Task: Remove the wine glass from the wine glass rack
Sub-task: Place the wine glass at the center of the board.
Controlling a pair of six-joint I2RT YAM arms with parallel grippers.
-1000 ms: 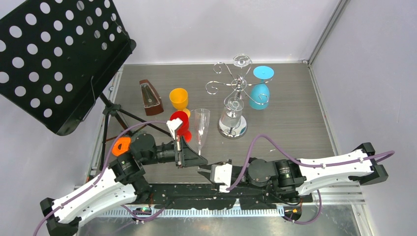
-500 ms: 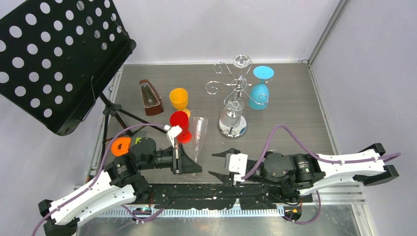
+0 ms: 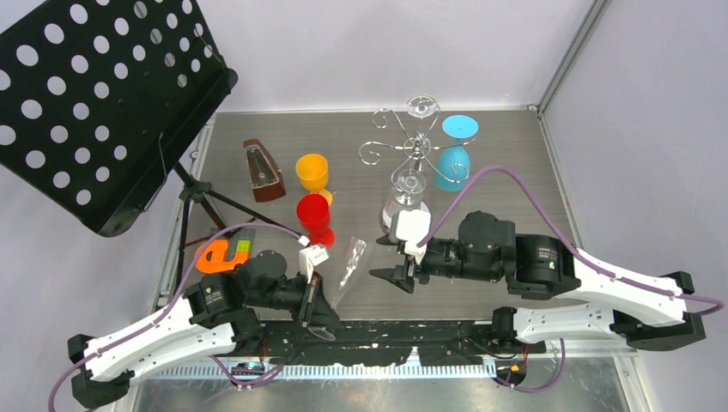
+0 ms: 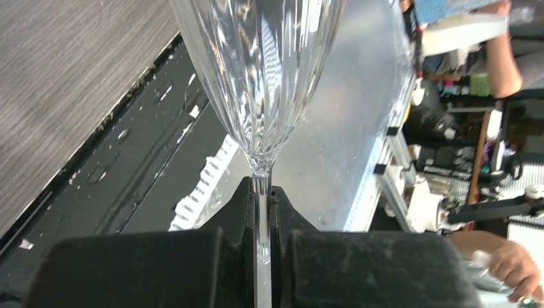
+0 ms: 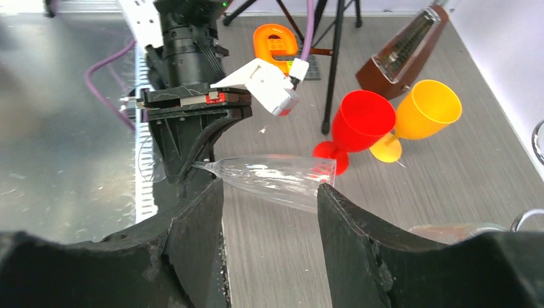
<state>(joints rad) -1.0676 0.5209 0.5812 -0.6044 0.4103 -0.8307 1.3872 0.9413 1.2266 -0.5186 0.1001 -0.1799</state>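
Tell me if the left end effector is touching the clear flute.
Touching. Left wrist view shows the left end effector clamped on the clear flute at its stem.

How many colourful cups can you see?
3. A yellow cup stands on the table beside the metronome, a red cup stands just in front of it, and a blue cup hangs upside down on the rack. No others seem hidden.

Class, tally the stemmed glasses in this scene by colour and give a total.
Clear: 3 (flute, near hanging glass, far hanging glass)
Red: 1 (red goblet)
Yellow: 1 (yellow goblet)
Blue: 1 (blue glass)
Total: 6
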